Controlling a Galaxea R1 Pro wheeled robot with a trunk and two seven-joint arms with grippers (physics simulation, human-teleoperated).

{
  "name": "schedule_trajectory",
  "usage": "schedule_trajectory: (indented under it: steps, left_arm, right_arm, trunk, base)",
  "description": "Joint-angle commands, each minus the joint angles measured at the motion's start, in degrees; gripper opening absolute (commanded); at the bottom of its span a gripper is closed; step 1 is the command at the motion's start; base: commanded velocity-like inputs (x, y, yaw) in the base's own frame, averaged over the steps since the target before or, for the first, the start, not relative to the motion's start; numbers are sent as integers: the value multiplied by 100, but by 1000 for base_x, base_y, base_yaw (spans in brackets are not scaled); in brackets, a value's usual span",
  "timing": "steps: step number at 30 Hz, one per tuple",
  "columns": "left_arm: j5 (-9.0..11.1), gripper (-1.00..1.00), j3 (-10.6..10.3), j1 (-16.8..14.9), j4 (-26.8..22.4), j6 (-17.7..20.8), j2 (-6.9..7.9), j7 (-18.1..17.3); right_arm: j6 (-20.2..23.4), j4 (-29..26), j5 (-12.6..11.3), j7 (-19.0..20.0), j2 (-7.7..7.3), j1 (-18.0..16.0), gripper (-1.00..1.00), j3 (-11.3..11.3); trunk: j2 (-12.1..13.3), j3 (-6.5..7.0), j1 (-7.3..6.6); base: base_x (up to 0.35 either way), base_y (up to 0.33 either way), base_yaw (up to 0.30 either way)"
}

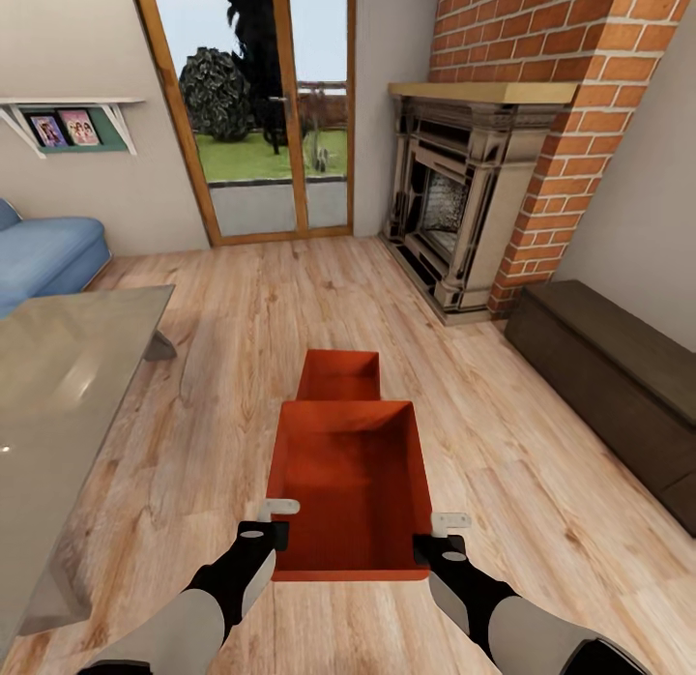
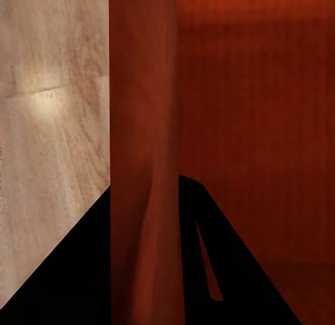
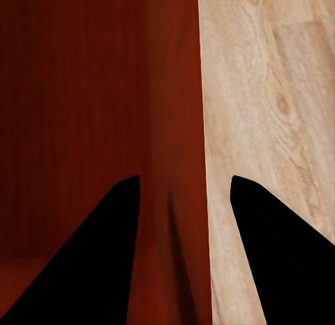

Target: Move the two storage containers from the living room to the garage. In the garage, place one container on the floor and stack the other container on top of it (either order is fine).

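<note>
With only the left (image 1: 274,522) gripper clamped on a side wall of the near bin (image 1: 350,486), uneven lift may tilt it against the far bin (image 1: 338,374).

Forearms light grey, black wrist sections; left end effector (image 1: 277,520) and right end effector (image 1: 437,534): black fingers.

Near orange-red bin (image 1: 350,486) sits between both arms over the wood-plank floor (image 1: 242,366). Left gripper (image 1: 274,520) is at its left wall, right gripper (image 1: 437,535) at its right wall. Second bin (image 1: 338,373) lies just beyond. Fireplace (image 1: 454,211), sofa (image 1: 43,254), glass table (image 1: 58,385) surround.
</note>
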Motion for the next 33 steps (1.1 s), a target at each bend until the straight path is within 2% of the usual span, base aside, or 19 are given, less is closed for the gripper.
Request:
schedule_trajectory:
  steps: [1, 33]
  left_arm:
    - [-86, -100, 109, 0, 4, 59, 10, 65]
    - [-86, -100, 110, 0, 9, 59, 10, 54]
  right_arm:
    - [-31, -14, 101, -137, -29, -7, -100, -82]
    - [-31, -14, 101, -130, -28, -8, -100, -83]
  trunk:
    - [39, 15, -23]
    - [1323, 589, -726]
  base:
    - [0, 0, 0]
    - [0, 0, 0]
